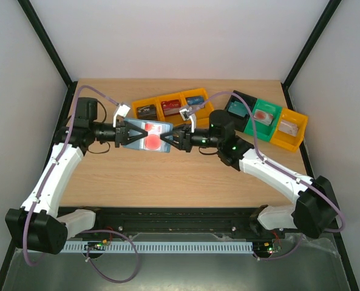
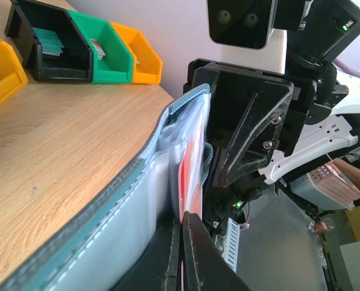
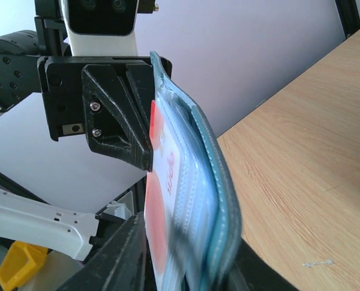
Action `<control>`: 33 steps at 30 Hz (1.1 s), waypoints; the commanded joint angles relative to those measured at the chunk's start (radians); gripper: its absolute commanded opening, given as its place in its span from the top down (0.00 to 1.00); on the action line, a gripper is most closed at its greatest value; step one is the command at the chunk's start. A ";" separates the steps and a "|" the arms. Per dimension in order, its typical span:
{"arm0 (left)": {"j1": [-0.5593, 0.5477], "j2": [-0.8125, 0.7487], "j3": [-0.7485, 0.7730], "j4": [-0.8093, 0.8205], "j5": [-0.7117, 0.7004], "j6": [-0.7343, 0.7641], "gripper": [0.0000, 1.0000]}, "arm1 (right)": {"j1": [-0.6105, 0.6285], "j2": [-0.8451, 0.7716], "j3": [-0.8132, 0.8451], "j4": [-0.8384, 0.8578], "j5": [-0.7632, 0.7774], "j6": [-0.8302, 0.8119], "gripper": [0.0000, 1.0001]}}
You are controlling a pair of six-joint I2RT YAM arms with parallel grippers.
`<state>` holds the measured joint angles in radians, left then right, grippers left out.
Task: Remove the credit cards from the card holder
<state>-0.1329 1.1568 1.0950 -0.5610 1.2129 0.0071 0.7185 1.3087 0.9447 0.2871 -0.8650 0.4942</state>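
Observation:
The teal-blue card holder (image 1: 144, 136) hangs open in the air between both grippers, above the middle of the table. A red-and-white credit card (image 1: 150, 143) shows at its pale clear sleeves. My left gripper (image 1: 126, 134) is shut on the thin edge of that card (image 2: 192, 163), with the holder's stitched cover (image 2: 119, 206) beside its fingers. My right gripper (image 1: 167, 141) is closing across the holder (image 3: 219, 182), sleeves and card (image 3: 161, 182) together. Each wrist view shows the opposite gripper: the right gripper (image 2: 246, 121) and the left gripper (image 3: 119, 121).
A yellow bin row (image 1: 167, 106) with cards stands at the back centre. Black (image 1: 237, 109), green (image 1: 264, 118) and yellow (image 1: 289, 130) bins stand at the back right, and also show in the left wrist view (image 2: 104, 51). The wooden table (image 1: 186, 182) lies below.

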 commanded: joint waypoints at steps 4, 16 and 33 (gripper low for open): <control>0.013 -0.010 0.041 -0.036 -0.003 0.049 0.98 | -0.008 -0.045 0.012 -0.077 -0.031 -0.087 0.90; 0.032 -0.016 0.059 -0.083 -0.013 0.095 0.98 | -0.042 -0.142 0.019 -0.226 0.040 -0.184 0.98; 0.061 -0.025 0.154 -0.140 -0.254 0.139 0.98 | -0.116 0.015 0.106 -0.631 0.360 -0.261 0.98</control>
<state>-0.0788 1.1503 1.1835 -0.6689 1.0569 0.1055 0.6029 1.2369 1.0039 -0.1562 -0.6460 0.2913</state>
